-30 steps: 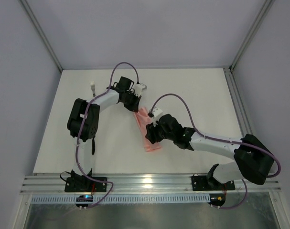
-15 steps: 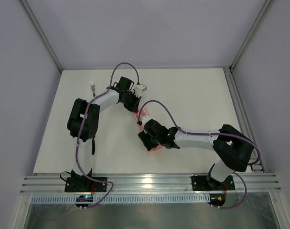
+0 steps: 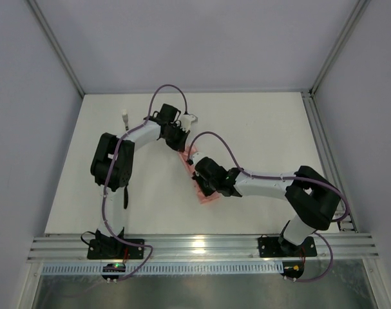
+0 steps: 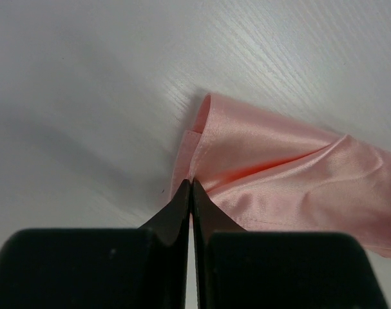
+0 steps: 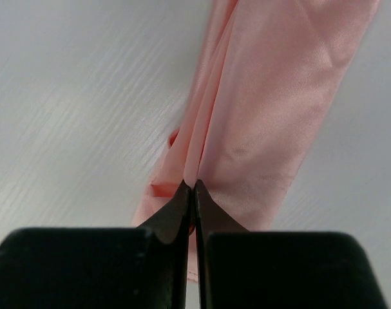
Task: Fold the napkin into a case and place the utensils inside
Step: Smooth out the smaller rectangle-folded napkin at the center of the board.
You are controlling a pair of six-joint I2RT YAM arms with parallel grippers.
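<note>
The left tool [image 4: 191,183] is closed, its two black fingertips meeting on a raised fold at one end of the napkin [image 4: 279,167]. The right tool [image 5: 194,185] is closed too, nipping a ridge of pink cloth that lifts to its tips from the strip below. Seen from above, the left tool [image 3: 180,143] sits at the far end of the napkin [image 3: 208,196] and the right tool [image 3: 200,175] near its middle. The cloth lies as a narrow folded band running diagonally across the white desk [image 3: 259,129], between the two arms. Gripping it at two places along its length probably lets the arms keep the band taut and its layers aligned while the next fold is made, so the case looks only partly formed. The right arm covers much of the band in the overhead view, so its outline and any pointed end are hard to judge. How many layers each tool grips cannot be told from the wrist views. What can be seen of the utensils lies beside the left arm in the overhead view.
</note>
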